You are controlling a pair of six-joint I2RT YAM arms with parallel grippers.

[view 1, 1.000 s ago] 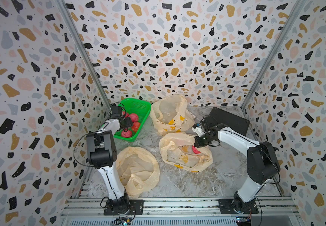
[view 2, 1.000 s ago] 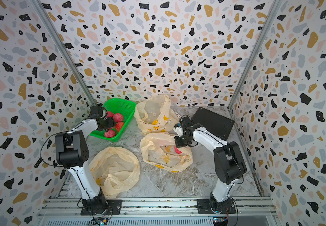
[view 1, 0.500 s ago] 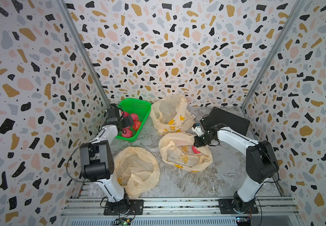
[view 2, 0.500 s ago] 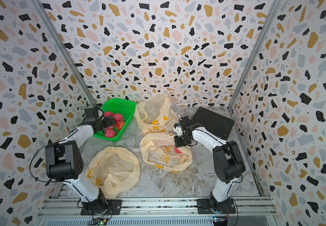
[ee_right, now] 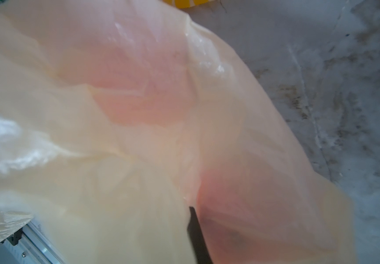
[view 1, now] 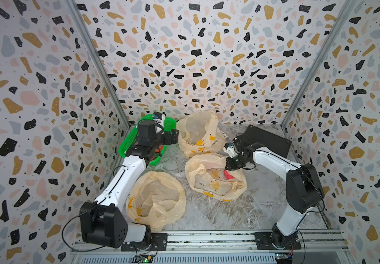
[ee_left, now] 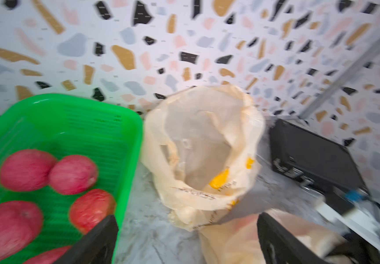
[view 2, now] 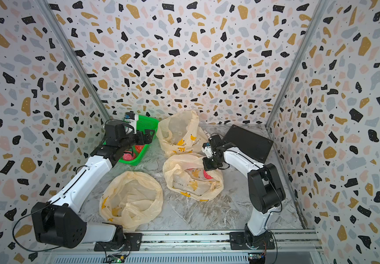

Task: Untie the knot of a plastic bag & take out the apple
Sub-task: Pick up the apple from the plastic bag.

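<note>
The right gripper [view 1: 230, 165] has its jaws together, pinched on a fold of film at the rim of the middle bag [view 1: 211, 182]. In its wrist view one dark finger [ee_right: 195, 235] shows with the plastic gathered against it. Just below its tips the apple [view 1: 228, 175] lies inside that bag. It shows red through the bag's mouth in both top views and as a pink blur behind the film in the wrist view. Whether the handles are knotted cannot be told. Behind this gripper, toward the back wall, a black case [view 1: 269, 141] lies flat. The left gripper [ee_left: 187, 218] has its jaws wide apart and holds nothing. It hovers at the edge of the green basket [ee_left: 81, 102], and one finger [ee_left: 97, 240] overlaps that rim in its wrist view. Several basket apples [ee_left: 73, 174] rest in the basket just beside that finger. Ahead of the gripper the far bag [ee_left: 202, 141] stands with its mouth gaping. The near bag [view 1: 157, 198] lies open, well apart from both grippers, by the left arm's base.
</note>
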